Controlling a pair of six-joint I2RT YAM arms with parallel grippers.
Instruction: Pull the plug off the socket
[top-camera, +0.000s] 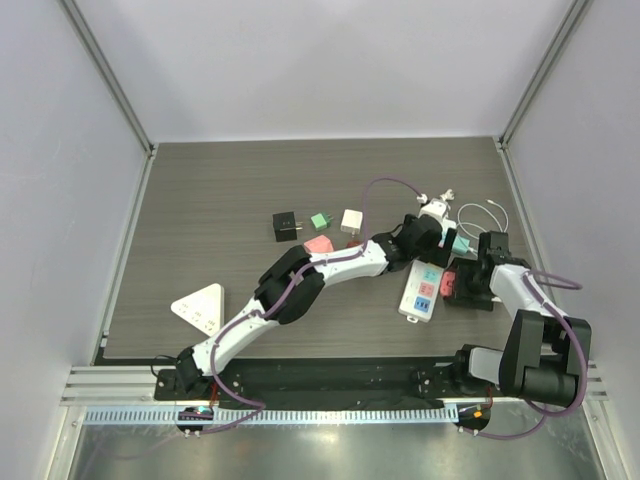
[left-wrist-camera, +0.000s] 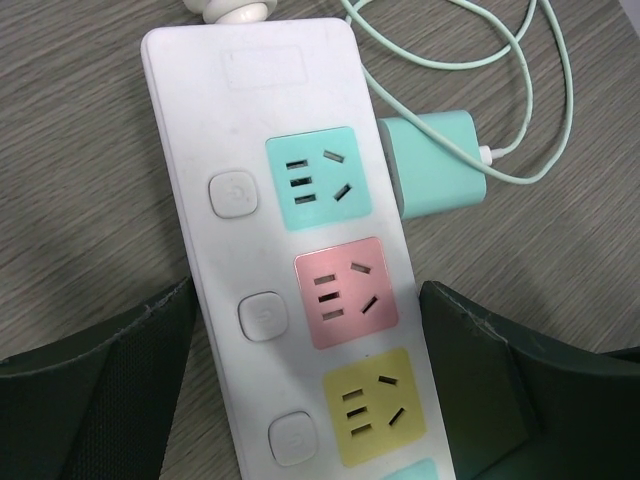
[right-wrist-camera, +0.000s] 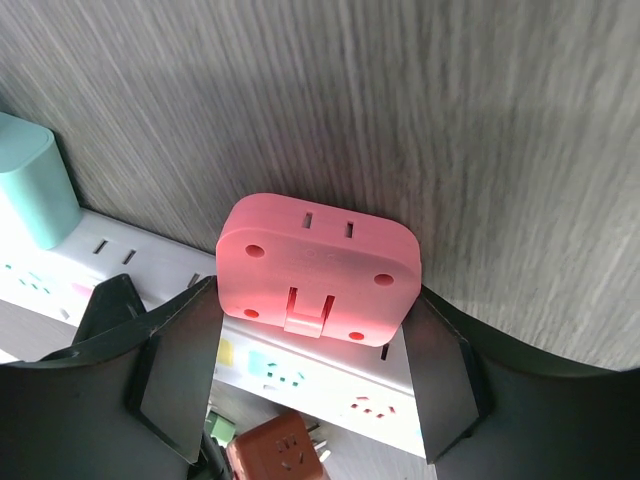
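Observation:
The white power strip (top-camera: 420, 295) (left-wrist-camera: 200, 150) lies at the right of the table, with mint, pink and yellow sockets on top. A pink plug (right-wrist-camera: 318, 270) (top-camera: 448, 285) sits at the strip's right edge, and my right gripper (right-wrist-camera: 315, 300) (top-camera: 456, 283) is shut on its two sides. I cannot see its prongs. A mint plug (left-wrist-camera: 432, 165) (top-camera: 459, 244) with a pale cable sits against the same edge, further up. My left gripper (left-wrist-camera: 305, 300) (top-camera: 431, 250) straddles the strip, its fingers (left-wrist-camera: 480, 370) against both long edges.
Left of the strip lie a black cube (top-camera: 286, 226), a green plug (top-camera: 320, 221), a white plug (top-camera: 351, 221) and another pink one (top-camera: 318, 243). A white triangular block (top-camera: 200, 307) sits near the front left. A brown cube adapter (right-wrist-camera: 285, 455) lies beyond the strip.

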